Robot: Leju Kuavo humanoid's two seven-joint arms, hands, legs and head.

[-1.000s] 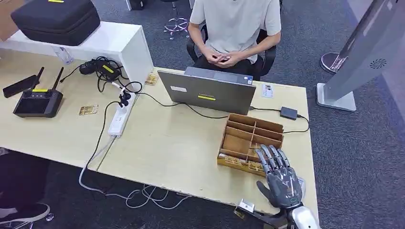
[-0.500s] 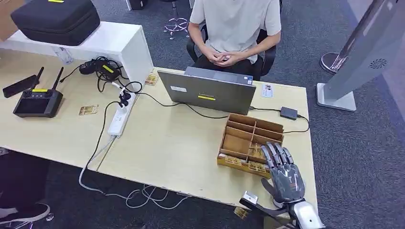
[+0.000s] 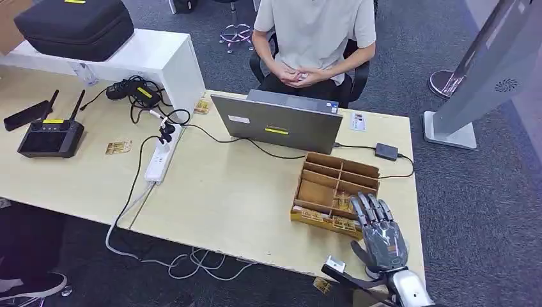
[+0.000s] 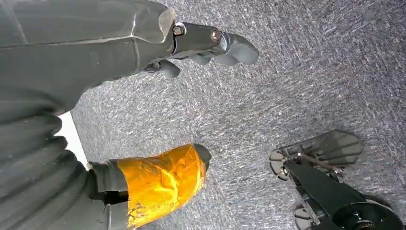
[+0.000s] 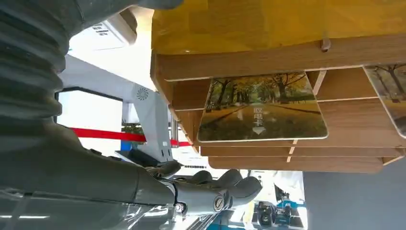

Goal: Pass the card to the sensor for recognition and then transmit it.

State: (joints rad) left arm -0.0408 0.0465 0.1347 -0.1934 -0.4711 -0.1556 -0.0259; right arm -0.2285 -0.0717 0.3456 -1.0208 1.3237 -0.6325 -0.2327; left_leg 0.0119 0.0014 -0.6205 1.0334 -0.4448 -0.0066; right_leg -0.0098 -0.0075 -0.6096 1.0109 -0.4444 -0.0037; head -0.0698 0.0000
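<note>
A wooden divided box (image 3: 323,190) stands at the front right of the table (image 3: 230,192), with picture cards in its near compartments. My right hand (image 3: 378,235) hovers at the box's near right corner, fingers stretched out flat and apart, holding nothing. In the right wrist view a card (image 5: 262,108) printed with a tree-lined road leans in a slot of the box (image 5: 287,60), and my right hand's fingers (image 5: 210,191) lie apart from it. A small black power adapter sits on a cable behind the box. My left hand (image 4: 158,110) hangs over grey carpet, thumb and fingers apart, with nothing in it.
A laptop (image 3: 281,121) stands behind the box, and a person (image 3: 313,38) sits beyond it with hands clasped. A power strip (image 3: 160,160), cables, a remote controller (image 3: 50,137) and loose cards (image 3: 118,148) lie to the left. A grey kiosk (image 3: 492,70) stands off the table's right side.
My right hand has shifted slightly to the right and a little lower, staying outstretched over the box corner. Nothing else has moved.
</note>
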